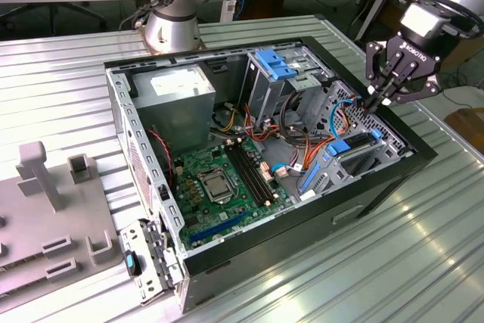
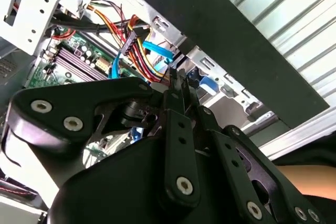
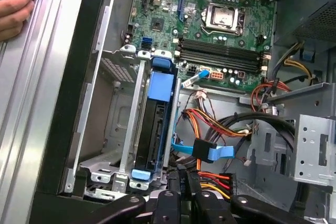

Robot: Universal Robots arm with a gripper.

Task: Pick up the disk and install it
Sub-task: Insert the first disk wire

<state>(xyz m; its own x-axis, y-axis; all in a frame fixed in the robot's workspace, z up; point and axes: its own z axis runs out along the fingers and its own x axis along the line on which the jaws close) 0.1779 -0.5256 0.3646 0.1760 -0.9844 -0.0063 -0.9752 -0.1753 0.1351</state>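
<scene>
Wires (image 3: 215,121) in red, yellow and orange lie inside the open computer box (image 1: 265,251), near a green board (image 1: 219,175). The box rests on a ribbed metal surface (image 1: 423,262). The disk (image 3: 156,124) sits down in a silver slot at one end of the box. It has blue rails along its long sides and a blue tab at each end. The end effector (image 1: 376,98) hangs just above that end of the box, close to the wires. Its fingers are pinched narrow, with nothing seen between them. A person's hand (image 3: 13,6) is out on the surface, past the box wall.
</scene>
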